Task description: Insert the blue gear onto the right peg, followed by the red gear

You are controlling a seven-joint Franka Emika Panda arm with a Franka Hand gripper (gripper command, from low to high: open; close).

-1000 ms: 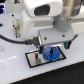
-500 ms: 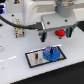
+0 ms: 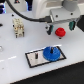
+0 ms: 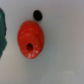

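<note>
Gleaming white table (image 3: 15,60), red gear (image 4: 31,40)

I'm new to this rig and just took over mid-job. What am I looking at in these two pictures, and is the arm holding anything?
The big white machine at the top of the exterior view is a single robot arm; its gripper hangs over a white table. That picture comes from a camera standing off the arm. The other comes from a camera on the wrist, looking down past the gripper.

On the table lies a grey plate with a black border. The blue gear already sits on it, toward the exterior view's right. The red gear lies just below the gripper; in the wrist view it is the red ribbed disc, lying free on the table. So nothing seems to be held, though the pictures are too blurred to tell how the jaws stand.
</note>
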